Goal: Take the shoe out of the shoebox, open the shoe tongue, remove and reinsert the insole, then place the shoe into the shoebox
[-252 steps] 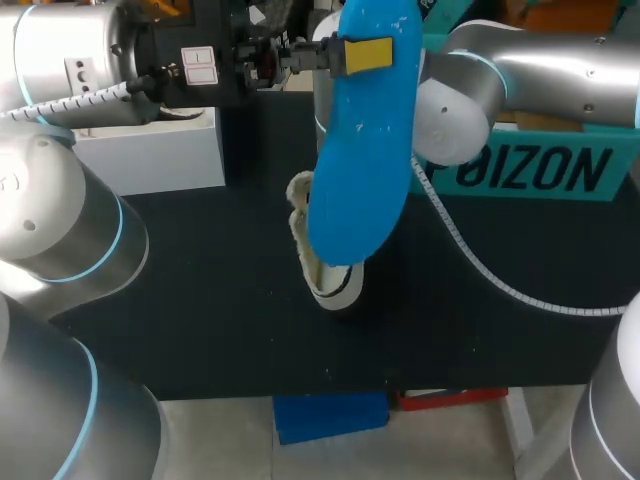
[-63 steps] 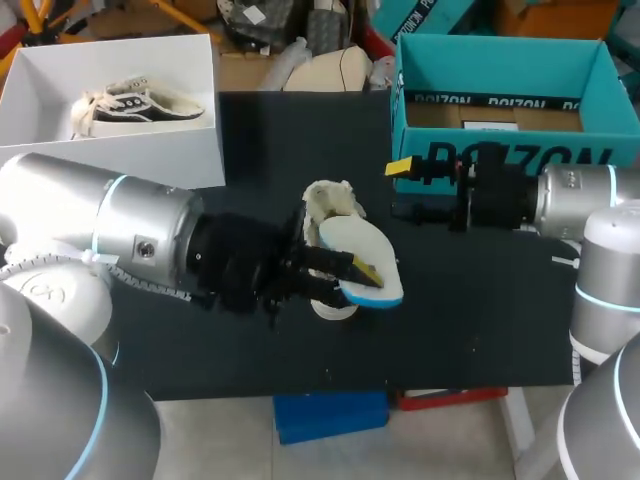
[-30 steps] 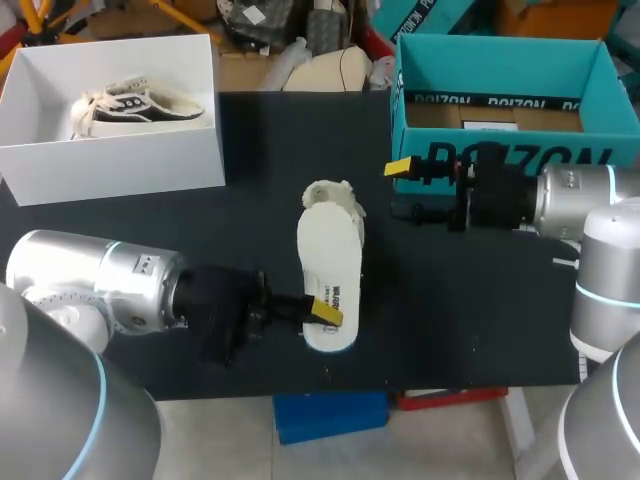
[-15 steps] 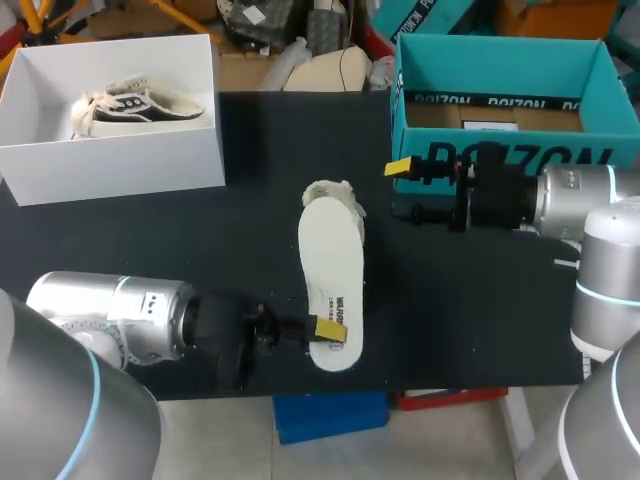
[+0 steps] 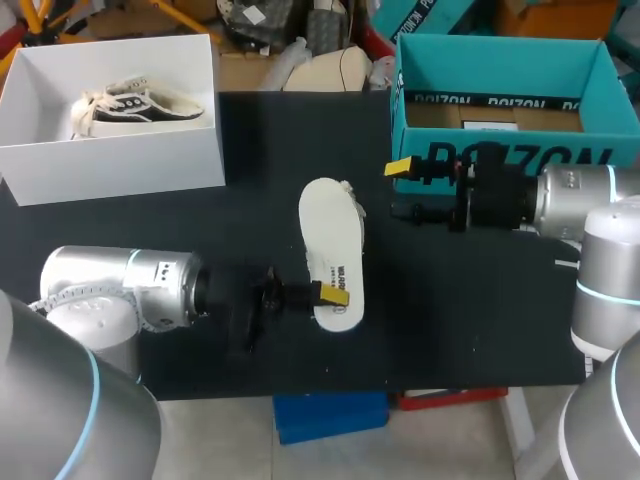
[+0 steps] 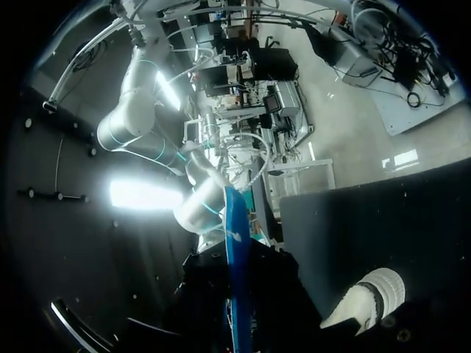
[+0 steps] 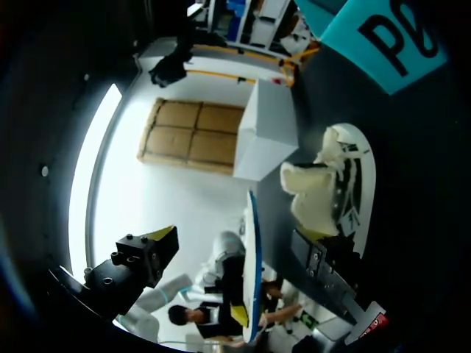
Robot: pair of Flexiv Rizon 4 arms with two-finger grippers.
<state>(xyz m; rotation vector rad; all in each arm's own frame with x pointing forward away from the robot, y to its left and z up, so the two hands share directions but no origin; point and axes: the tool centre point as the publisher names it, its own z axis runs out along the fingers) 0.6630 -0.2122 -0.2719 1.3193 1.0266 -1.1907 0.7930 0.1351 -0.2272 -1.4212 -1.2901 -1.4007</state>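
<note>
Near the middle of the frame the left gripper (image 5: 325,295), coming in from the lower left, is clamped on the heel end of the insole (image 5: 330,240), one yellow tip lying on its pale upper face. The insole lies lengthwise over the shoe (image 7: 335,184), hiding nearly all of it from above; it seems to be held by its rear so that the front end can lead into the shoe's opening. Between the left fingers the insole shows edge-on as a thin blue line, so the pinch is across its thickness, which leaves it flat and steerable. Seen from the right wrist, the shoe lies on the black table (image 5: 200,230) ahead of that gripper with its cream tongue and lining spread wide, and the insole stands above it, not yet seated inside. The right gripper (image 5: 403,190) hangs at centre right, just in front of the teal shoebox (image 5: 600,150), its fingers apart and empty, probably parked close by to steady the shoe or lift it afterwards. At upper left a white box (image 5: 120,165) holds another shoe (image 5: 135,105), well apart from the work
</note>
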